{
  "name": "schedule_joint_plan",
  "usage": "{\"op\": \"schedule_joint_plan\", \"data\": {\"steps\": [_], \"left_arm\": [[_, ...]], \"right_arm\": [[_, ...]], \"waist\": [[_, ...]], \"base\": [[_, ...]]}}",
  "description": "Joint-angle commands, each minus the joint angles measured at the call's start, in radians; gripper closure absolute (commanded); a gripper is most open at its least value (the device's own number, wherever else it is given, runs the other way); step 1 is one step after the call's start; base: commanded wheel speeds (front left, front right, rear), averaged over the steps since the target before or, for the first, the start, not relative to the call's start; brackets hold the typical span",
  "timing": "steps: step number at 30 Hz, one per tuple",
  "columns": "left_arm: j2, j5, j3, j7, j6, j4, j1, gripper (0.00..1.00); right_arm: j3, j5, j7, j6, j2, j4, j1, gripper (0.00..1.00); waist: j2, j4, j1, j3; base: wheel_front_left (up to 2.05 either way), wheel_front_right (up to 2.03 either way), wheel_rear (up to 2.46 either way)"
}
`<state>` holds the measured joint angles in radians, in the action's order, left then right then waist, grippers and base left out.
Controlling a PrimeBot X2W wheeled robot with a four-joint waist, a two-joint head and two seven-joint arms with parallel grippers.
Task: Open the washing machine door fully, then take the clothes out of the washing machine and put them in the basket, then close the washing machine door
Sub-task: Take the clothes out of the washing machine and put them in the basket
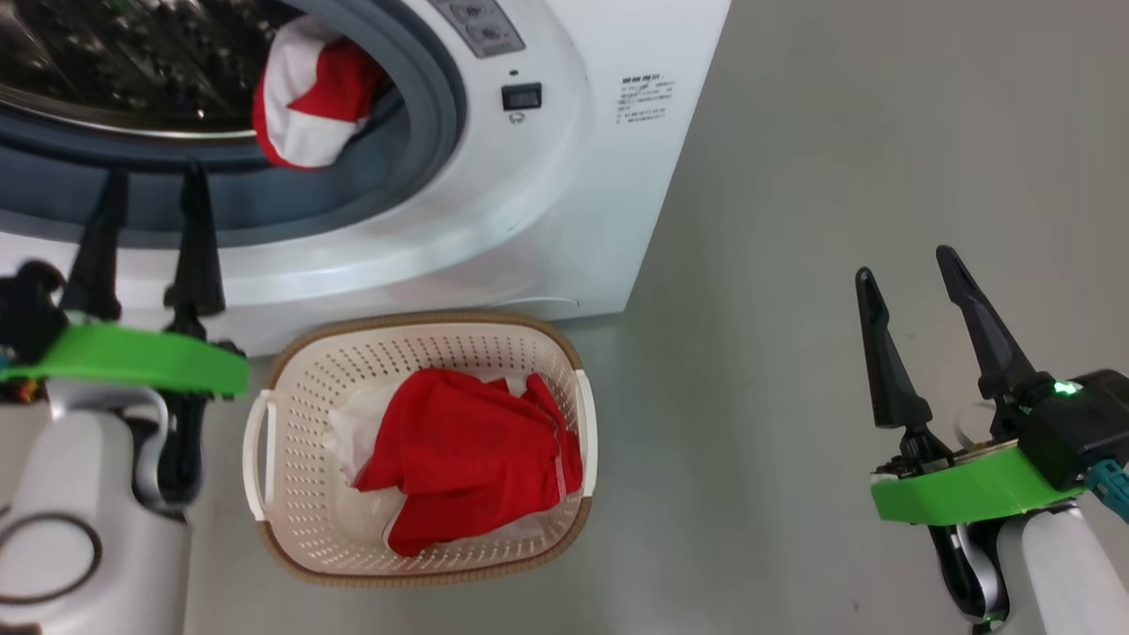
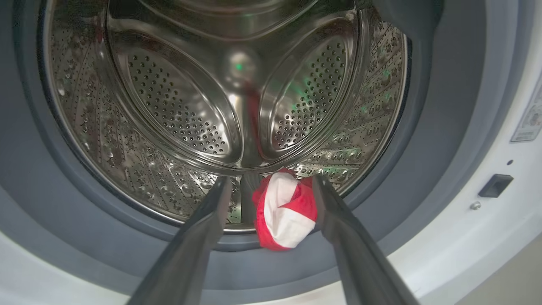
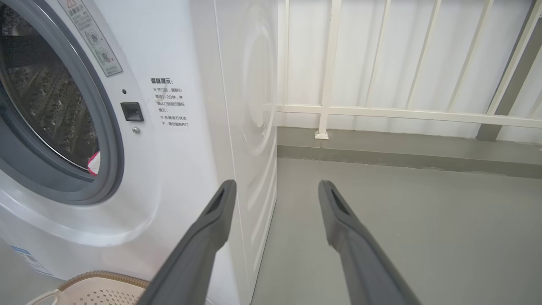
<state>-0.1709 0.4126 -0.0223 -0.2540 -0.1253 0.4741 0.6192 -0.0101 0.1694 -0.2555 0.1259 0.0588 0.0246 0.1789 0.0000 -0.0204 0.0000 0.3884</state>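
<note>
The white washing machine [image 1: 564,203] stands open; its door is out of view. One red and white piece of the clothes [image 1: 309,97] hangs over the grey gasket at the drum's mouth. My left gripper [image 1: 154,176] is open just in front of the gasket. In the left wrist view that garment [image 2: 283,212] lies between the spread fingers of the left gripper [image 2: 271,180], untouched. Another red garment [image 1: 467,459] lies in the cream basket [image 1: 423,319] on the floor before the washer. My right gripper [image 1: 904,265] hangs open and empty over bare floor, right of the basket.
The steel drum [image 2: 178,106] behind the garment holds nothing else I can see. In the right wrist view a white railing [image 3: 381,112] and a low kerb run along the wall past the washer's side [image 3: 254,127]. Grey floor [image 1: 838,132] spreads to the right.
</note>
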Motion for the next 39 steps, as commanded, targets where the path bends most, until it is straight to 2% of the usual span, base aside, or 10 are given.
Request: {"op": "schedule_joint_plan", "data": {"steps": [1, 9, 17, 26, 33, 34, 35, 36, 37, 39], "left_arm": [[-0.04, -0.006, -0.026, -0.008, -0.005, -0.019, 0.02, 0.0], [-0.056, 0.057, 0.002, -0.008, -0.005, 0.131, 0.21, 0.0], [-0.084, 0.206, 0.077, 0.003, -0.005, 0.329, 0.383, 0.0], [-0.143, 0.279, 0.209, 0.18, -0.005, 0.509, 0.503, 0.0], [-0.169, 0.31, 0.26, 0.298, -0.005, 0.596, 0.545, 0.0], [-0.175, 0.312, 0.265, 0.296, -0.005, 0.599, 0.547, 0.06], [-0.175, 0.312, 0.265, 0.296, -0.005, 0.599, 0.547, 0.06], [-0.179, 0.312, 0.271, 0.289, -0.005, 0.604, 0.549, 0.59], [-0.182, 0.31, 0.279, 0.282, -0.005, 0.608, 0.549, 1.0], [-0.186, 0.308, 0.289, 0.254, -0.005, 0.614, 0.55, 1.0]], "right_arm": [[0.028, -0.009, -0.006, 0.005, 0.007, -0.029, 0.019, 0.0], [0.038, -0.01, -0.006, 0.005, 0.003, -0.024, 0.055, 0.0], [0.092, -0.004, -0.006, 0.005, 0.007, 0.031, 0.083, 0.0], [0.174, 0.06, -0.006, 0.005, 0.027, 0.133, 0.102, 0.0], [0.203, 0.106, -0.006, 0.005, 0.035, 0.184, 0.119, 0.0], [0.2, 0.106, -0.006, 0.005, 0.034, 0.184, 0.12, 0.0], [0.2, 0.106, -0.006, 0.005, 0.034, 0.184, 0.12, 0.0], [0.198, 0.105, -0.006, 0.005, 0.033, 0.184, 0.121, 0.0], [0.195, 0.103, -0.006, 0.005, 0.032, 0.183, 0.121, 0.0], [0.186, 0.099, -0.006, 0.005, 0.029, 0.18, 0.121, 0.0]], "waist": [[0.0, -0.009, 0.0, 0.035], [0.0, -0.039, 0.0, 0.117], [0.0, -0.068, 0.0, 0.154], [0.0, -0.109, 0.0, 0.15], [0.0, -0.137, 0.0, 0.148], [0.0, -0.139, 0.0, 0.149], [0.0, -0.139, 0.0, 0.149], [0.0, -0.141, 0.0, 0.149], [0.0, -0.142, 0.0, 0.149], [0.0, -0.143, 0.0, 0.148]], "base": [[0.0, 0.0, 0.0], [0.0, 0.0, 0.0], [0.0, 0.0, 0.0], [0.0, 0.0, 0.0], [0.0, 0.0, 0.0], [0.0, 0.0, 0.0], [0.0, 0.0, 0.0], [0.0, 0.0, 0.0], [0.0, 0.0, 0.0], [0.0, 0.0, 0.0]]}}
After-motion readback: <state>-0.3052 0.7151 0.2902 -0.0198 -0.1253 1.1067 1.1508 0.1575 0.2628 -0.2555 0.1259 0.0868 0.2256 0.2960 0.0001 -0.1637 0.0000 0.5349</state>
